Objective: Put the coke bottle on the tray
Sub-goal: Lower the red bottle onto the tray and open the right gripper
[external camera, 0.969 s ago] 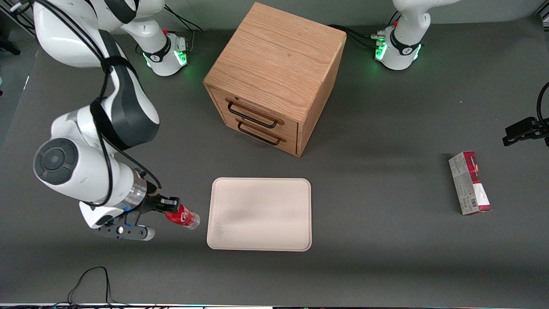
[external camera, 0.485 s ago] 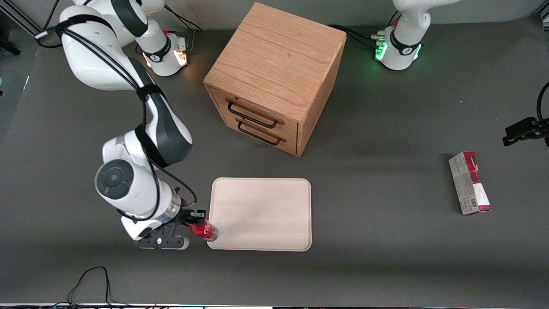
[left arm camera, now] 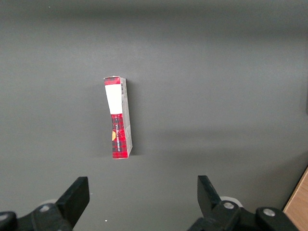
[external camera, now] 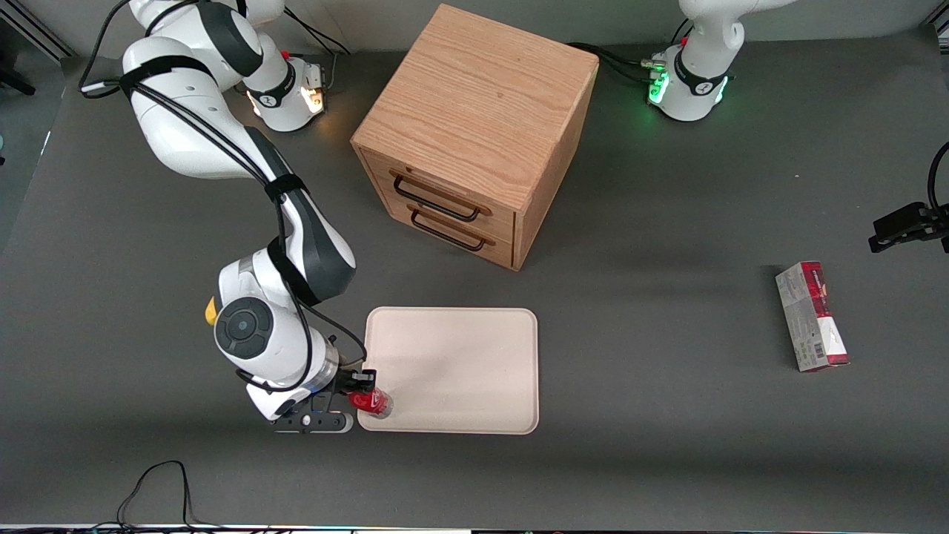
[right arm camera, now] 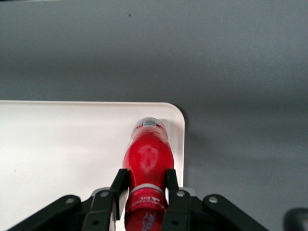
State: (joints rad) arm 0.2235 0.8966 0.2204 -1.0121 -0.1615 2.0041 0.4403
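The small red coke bottle (external camera: pixel 372 402) (right arm camera: pixel 146 161) is held by my right gripper (external camera: pixel 362 387) (right arm camera: pixel 144 180), whose fingers are shut on its neck and upper body. It hangs tilted over the cream-beige tray (external camera: pixel 460 348) (right arm camera: pixel 57 149), above the tray's corner nearest the front camera at the working arm's end. The wrist view shows its clear base pointing down at that rounded corner. Whether the bottle touches the tray, I cannot tell.
A wooden cabinet with two drawers (external camera: pixel 474 133) stands farther from the front camera than the tray. A red-and-grey carton (external camera: pixel 811 316) (left arm camera: pixel 118 118) lies toward the parked arm's end of the table. A black cable (external camera: pixel 159 486) loops near the table's front edge.
My right gripper has carried the bottle mostly down, and a little sideways, from the bare table at the working arm's end to over the tray's near corner. The grip has stayed shut.
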